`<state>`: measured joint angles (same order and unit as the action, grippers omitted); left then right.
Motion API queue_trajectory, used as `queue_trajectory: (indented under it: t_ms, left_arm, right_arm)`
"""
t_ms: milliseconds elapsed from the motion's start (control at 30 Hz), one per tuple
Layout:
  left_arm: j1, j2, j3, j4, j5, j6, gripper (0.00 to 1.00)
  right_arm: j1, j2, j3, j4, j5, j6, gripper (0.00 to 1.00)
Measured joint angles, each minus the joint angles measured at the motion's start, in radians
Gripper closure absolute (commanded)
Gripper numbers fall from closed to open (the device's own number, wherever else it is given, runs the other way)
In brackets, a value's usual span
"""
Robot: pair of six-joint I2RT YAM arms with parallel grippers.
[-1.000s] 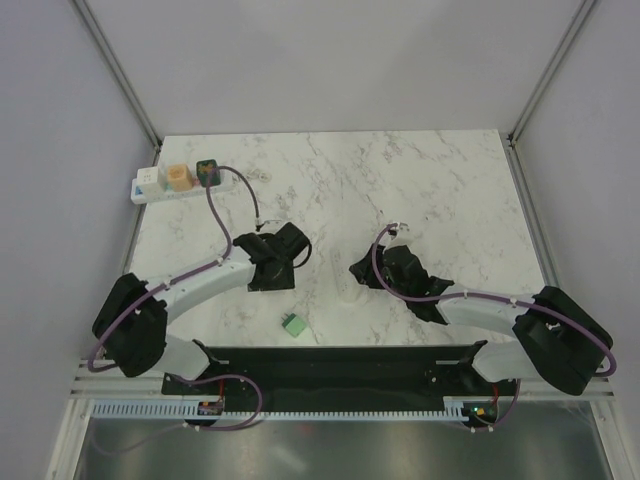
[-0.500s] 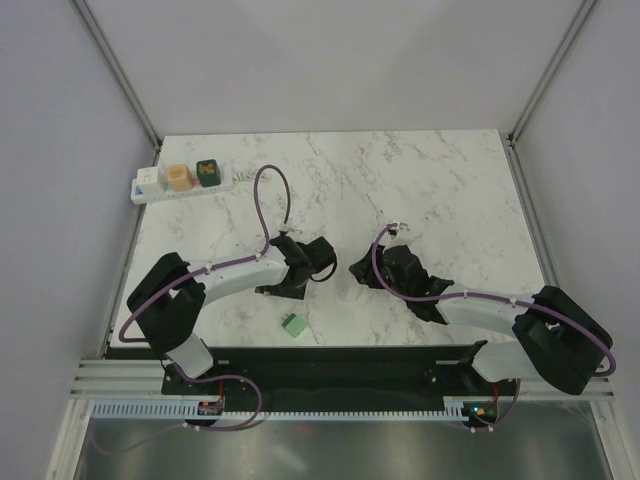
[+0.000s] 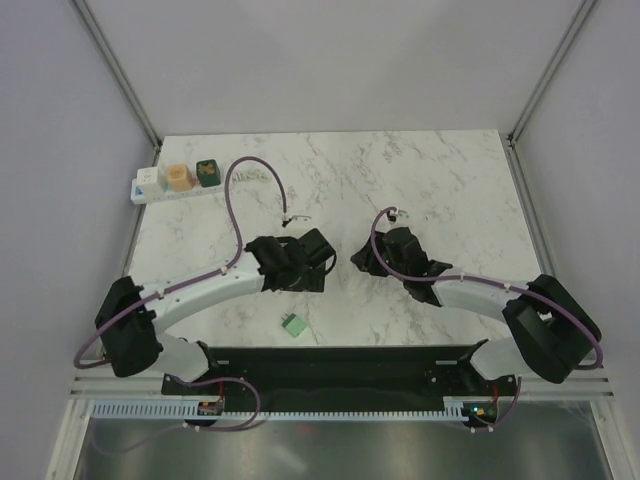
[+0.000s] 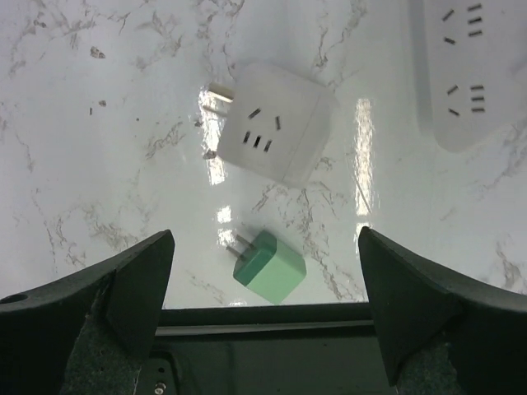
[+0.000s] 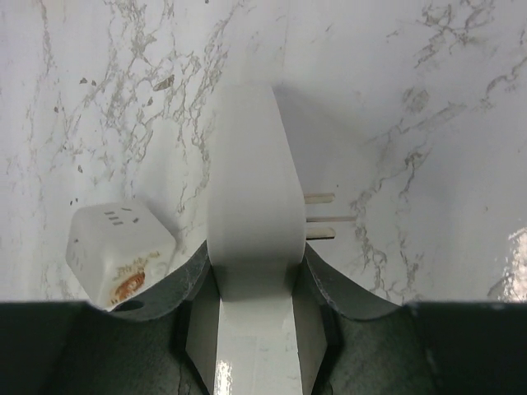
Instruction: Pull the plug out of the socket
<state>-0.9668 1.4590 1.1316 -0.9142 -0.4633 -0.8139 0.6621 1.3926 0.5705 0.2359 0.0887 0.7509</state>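
Marble worktop (image 3: pixel 450 200): my left pincer (image 4: pixel 263 239) now gapes wide, white plastic cube plug (image 4: pixel 276 123) lies loose; right pincer (image 5: pixel 254 280) clamps flat white socket (image 5: pixel 251 181). Looks unplugged.

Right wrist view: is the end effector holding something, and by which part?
Yes. The right end effector is shut on a white adapter, clamping its near end; its metal prongs are free.

Left jaws spread wide, right jaws clamped.
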Motion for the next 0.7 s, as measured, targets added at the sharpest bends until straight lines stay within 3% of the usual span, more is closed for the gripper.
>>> queue_trajectory:
  t_ms: [233, 500, 700]
  left_arm:
    - [-0.016, -0.377, -0.134, 0.003, 0.03, -0.023, 0.0]
    - [-0.016, -0.588, -0.25, 0.016, 0.12, -0.028, 0.01]
    - [-0.016, -0.707, -0.402, 0.061, 0.224, -0.09, 0.02]
  right_arm:
    - [-0.03, 0.048, 0.023, 0.041, -0.055, 0.0, 1.0]
    - [-0.063, 0.105, 0.064, 0.063, -0.075, -0.008, 1.0]
    - [-0.165, 0.279, 0.245, 0.059, -0.123, -0.038, 0.98]
